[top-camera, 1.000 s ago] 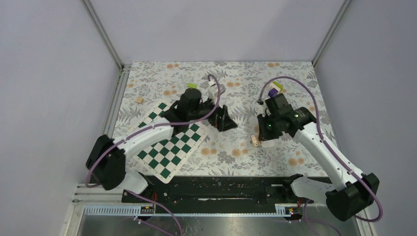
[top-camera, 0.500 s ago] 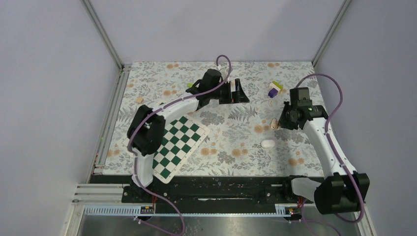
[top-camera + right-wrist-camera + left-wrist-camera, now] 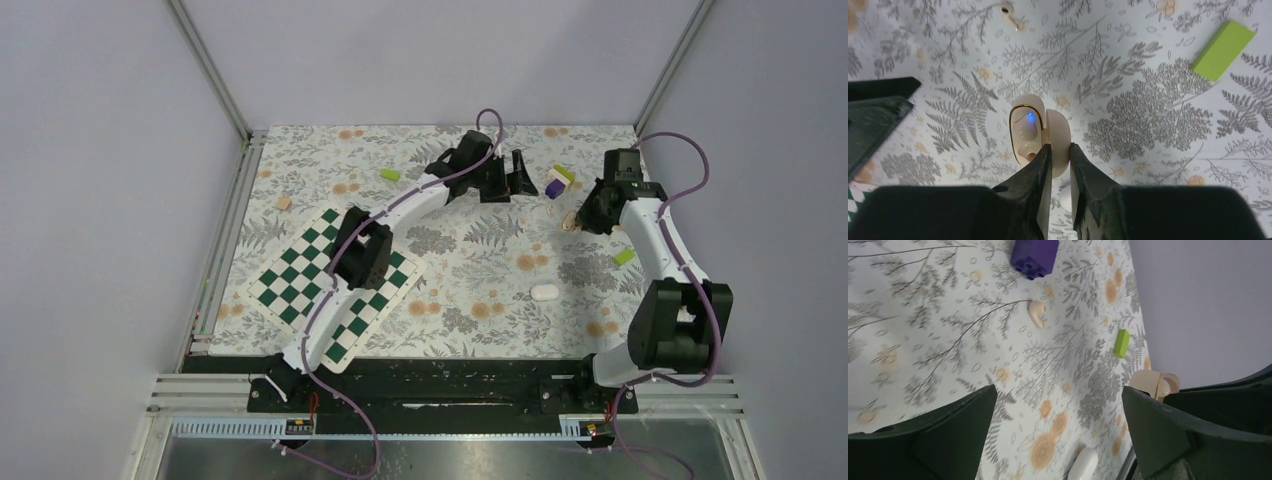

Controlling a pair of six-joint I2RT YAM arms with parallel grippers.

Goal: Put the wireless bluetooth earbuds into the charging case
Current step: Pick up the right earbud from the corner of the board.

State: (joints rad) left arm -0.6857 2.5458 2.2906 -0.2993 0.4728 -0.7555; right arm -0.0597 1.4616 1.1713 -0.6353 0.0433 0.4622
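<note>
I see the left arm stretched long across the table (image 3: 470, 285) toward its far side. The left end effector (image 3: 508, 180) sits just left of the purple block (image 3: 1034, 257), its fingers spread as wide as they go with nothing between them. The right arm is folded steeply, elbow up near its base, with the forearm running back toward the block. The right end effector (image 3: 1059, 146) hangs just to the near right of the purple block. Its fingers are pinched tight on one half of the charging case (image 3: 1028, 130), which is hinged open, with a blue light showing in the other half.

By my count there is one case and one loose earbud (image 3: 1037, 313), which lies on the table just on the near side of the purple block and apart from it. A pale rounded shape inside the open half may be a second earbud, but the wrist view is too soft for me to be sure.

There are two lime blocks: one (image 3: 390, 174) lies left of the purple block beyond the left end effector, and the other (image 3: 1223, 50) lies to its near right. A yellow-green piece (image 3: 565, 172) sits just beyond the purple block. One small white oval thing (image 3: 545, 292) lies well to the near side of the purple block. One chessboard mat (image 3: 335, 285) lies well to its left and nearer, under the left arm's elbow. One tan cube (image 3: 284, 203) sits far to its left.

The purple block and the open left fingers crowd the loose earbud on its far side, and the held case is just to its right.
</note>
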